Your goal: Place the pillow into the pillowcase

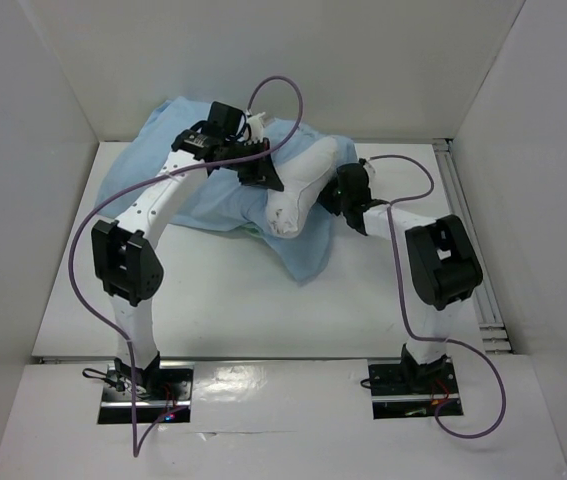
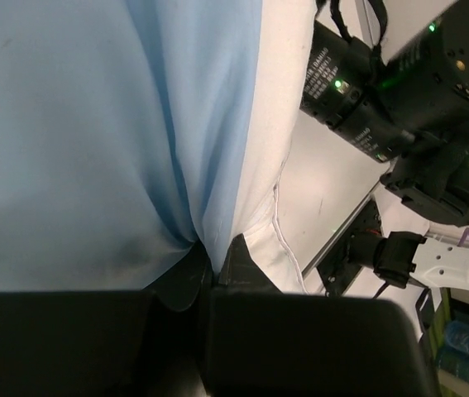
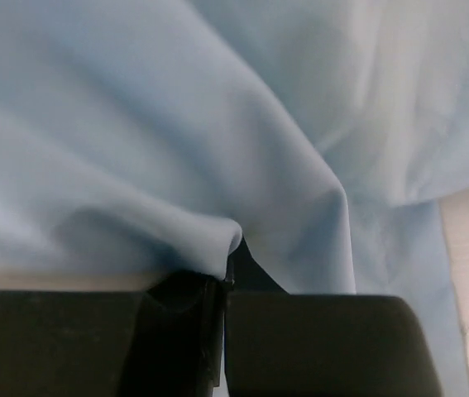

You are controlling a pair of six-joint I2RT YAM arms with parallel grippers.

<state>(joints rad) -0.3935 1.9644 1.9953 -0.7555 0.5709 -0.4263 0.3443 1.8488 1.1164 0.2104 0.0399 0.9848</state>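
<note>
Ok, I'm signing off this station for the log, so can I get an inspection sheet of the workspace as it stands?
Surface: white table, with cloth spread over its far half.
Job's things: the white pillow sticks partly out of the light blue pillowcase; it is not fully in.
Clutter: nothing seen.
End effectors: the left end effector is shut on the pillowcase's edge, beside the pillow's seam. The right end effector is shut on a fold of the pillowcase.
Cables: a purple cable loops off each arm; neither snags the cloth.
Surroundings: white walls on three sides, and a metal rail at the right edge.
</note>
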